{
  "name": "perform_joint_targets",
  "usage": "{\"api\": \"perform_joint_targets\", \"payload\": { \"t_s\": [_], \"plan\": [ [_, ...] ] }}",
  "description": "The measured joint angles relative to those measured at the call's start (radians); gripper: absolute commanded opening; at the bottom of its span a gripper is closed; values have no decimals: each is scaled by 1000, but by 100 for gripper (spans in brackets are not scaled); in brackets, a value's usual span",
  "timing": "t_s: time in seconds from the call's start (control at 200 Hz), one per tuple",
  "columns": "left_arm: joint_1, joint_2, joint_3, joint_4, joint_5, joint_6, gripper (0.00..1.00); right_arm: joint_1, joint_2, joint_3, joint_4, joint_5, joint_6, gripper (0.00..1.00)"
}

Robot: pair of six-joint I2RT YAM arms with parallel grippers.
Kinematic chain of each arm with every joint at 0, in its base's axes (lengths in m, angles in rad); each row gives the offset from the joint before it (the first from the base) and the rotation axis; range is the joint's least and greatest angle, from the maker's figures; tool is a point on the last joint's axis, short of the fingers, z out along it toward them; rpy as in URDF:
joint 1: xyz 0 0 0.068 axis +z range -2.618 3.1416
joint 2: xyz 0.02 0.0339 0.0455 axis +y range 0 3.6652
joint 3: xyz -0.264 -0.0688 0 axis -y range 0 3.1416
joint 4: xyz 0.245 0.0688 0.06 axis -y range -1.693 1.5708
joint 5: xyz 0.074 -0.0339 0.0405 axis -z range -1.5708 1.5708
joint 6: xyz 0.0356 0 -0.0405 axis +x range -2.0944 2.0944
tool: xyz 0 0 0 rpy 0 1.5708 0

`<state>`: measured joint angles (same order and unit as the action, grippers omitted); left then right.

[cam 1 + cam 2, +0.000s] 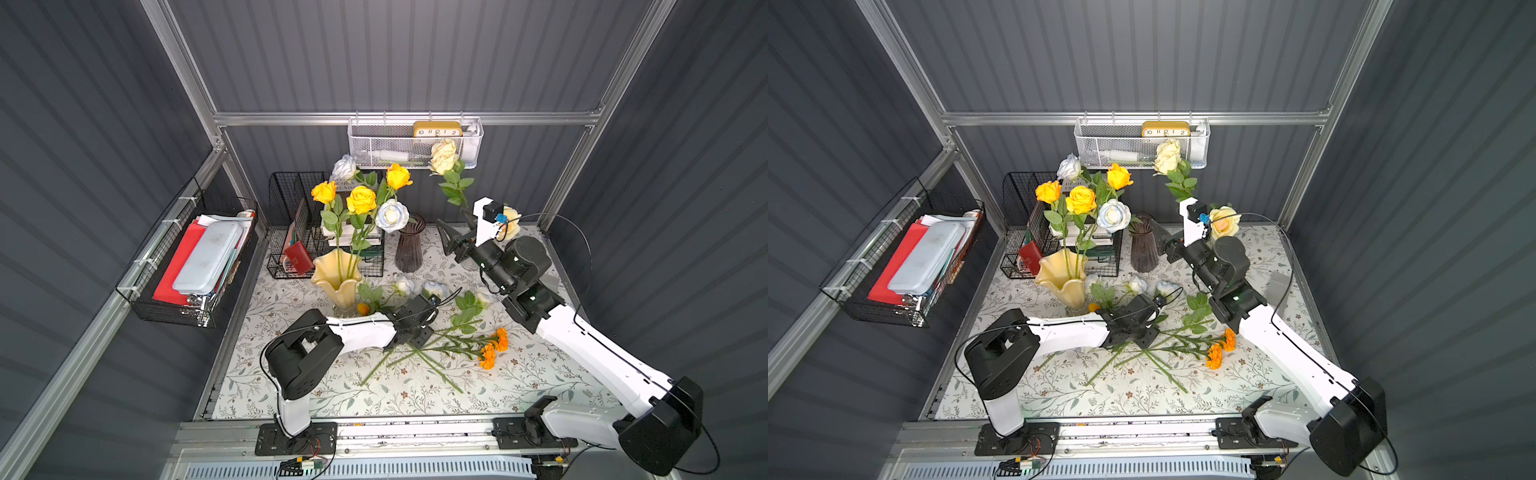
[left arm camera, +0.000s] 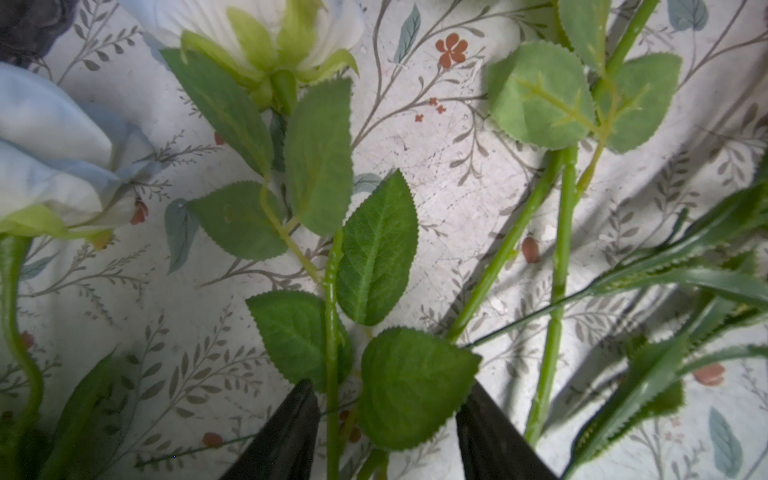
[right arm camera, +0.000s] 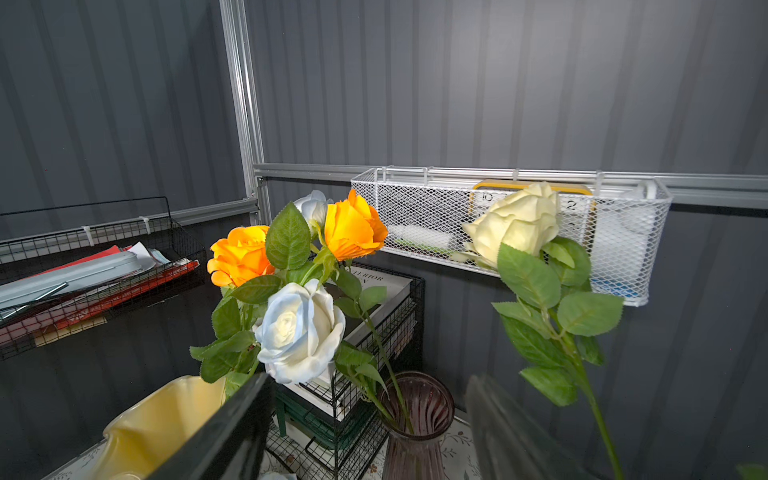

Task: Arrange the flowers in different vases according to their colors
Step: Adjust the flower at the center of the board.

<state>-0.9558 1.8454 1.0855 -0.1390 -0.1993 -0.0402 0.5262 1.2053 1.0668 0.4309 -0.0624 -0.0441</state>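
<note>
At the left stands the creamy-yellow vase with a wavy flared rim [image 1: 336, 279], holding three yellow-orange roses [image 1: 360, 199] upright. Just right of it, the dark purple ribbed glass vase [image 1: 409, 249] holds two bluish-white roses [image 1: 391, 215]. In front of these, loose bluish-white roses [image 1: 434, 287] lie on the leaf-printed tablecloth [image 1: 540, 374], their green stems crossing those of the ruffled orange marigolds [image 1: 494, 349]. The left gripper [image 2: 390, 381] hangs low over this pile, its black fingers [image 2: 291, 432] parted, with one leafy stem [image 2: 332, 332] running between them but not pinched. Further right, the right gripper [image 3: 366, 375] is raised beside the purple vase, spread wide and empty. Two cream roses [image 1: 444, 156] rise behind it; the arm hides whatever vase holds them
</note>
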Motion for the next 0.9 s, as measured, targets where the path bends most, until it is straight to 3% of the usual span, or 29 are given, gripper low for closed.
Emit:
{"api": "perform_joint_targets", "payload": {
  "t_s": [0.896],
  "plan": [
    [0, 59, 45, -4, -33, 66, 52, 0, -162, -117, -45, 33, 0, 78]
  ]
}}
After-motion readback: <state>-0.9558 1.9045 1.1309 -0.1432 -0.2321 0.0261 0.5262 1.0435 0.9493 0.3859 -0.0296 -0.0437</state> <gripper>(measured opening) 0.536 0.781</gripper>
